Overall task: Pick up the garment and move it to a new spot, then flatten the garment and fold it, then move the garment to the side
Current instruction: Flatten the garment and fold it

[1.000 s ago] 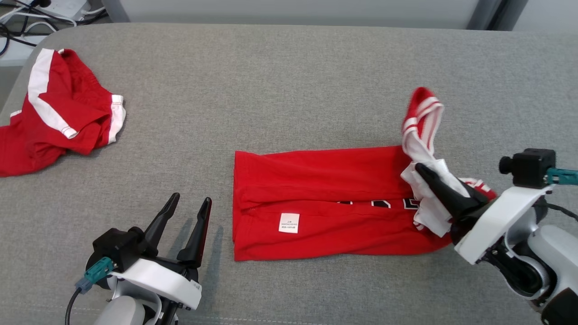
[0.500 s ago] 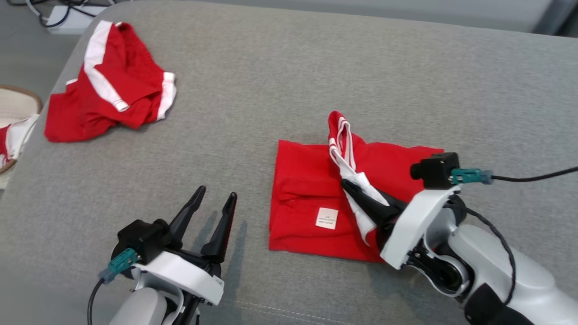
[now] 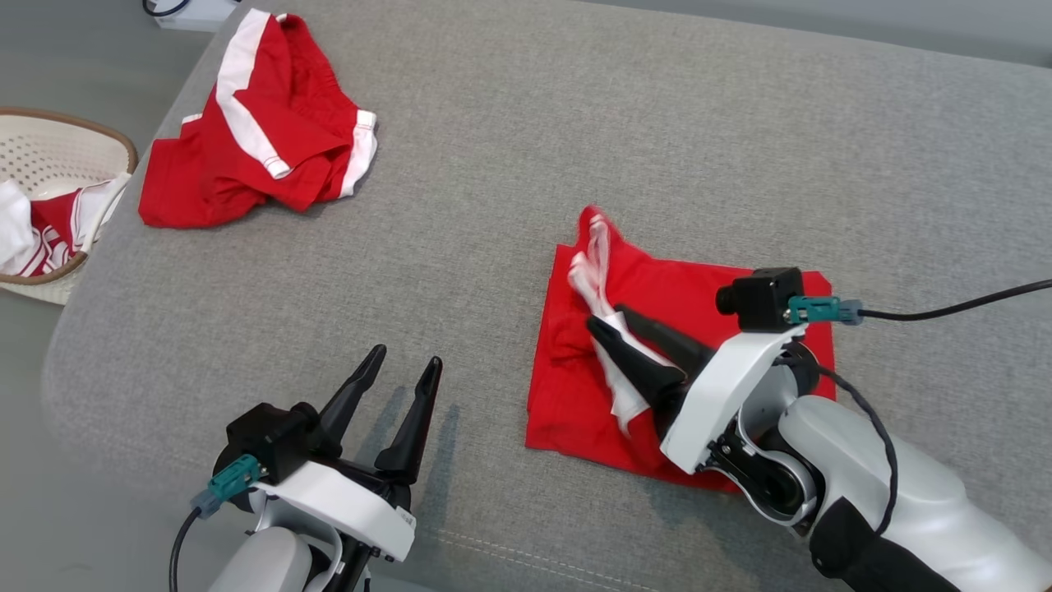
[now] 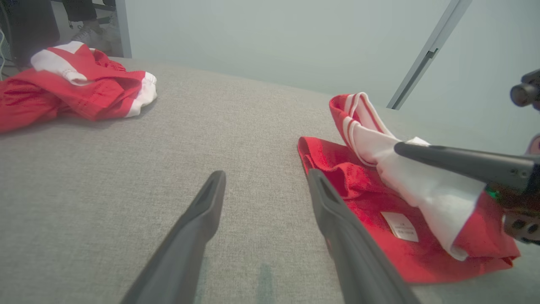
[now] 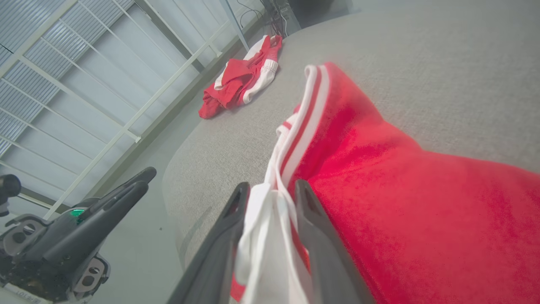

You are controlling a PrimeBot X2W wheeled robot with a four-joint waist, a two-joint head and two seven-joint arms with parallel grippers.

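We swung the right tool (image 3: 608, 317) leftward, folding the garment (image 3: 575, 395); narrow around its cloth, whether gripping we cannot tell. Left tool (image 3: 407, 355) wide.

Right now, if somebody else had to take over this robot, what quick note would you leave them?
Left claw: open and empty, over the grey cushion, left of the work.
Right claw: fingers a little apart with the white trim between them; grip unclear.
Red garment: lying on the cushion, mostly folded, its trimmed end raised over it.
Done: laid out and partly folded.
Left: lay the raised end down, finish the fold, then move it aside, perhaps toward the other red garment.
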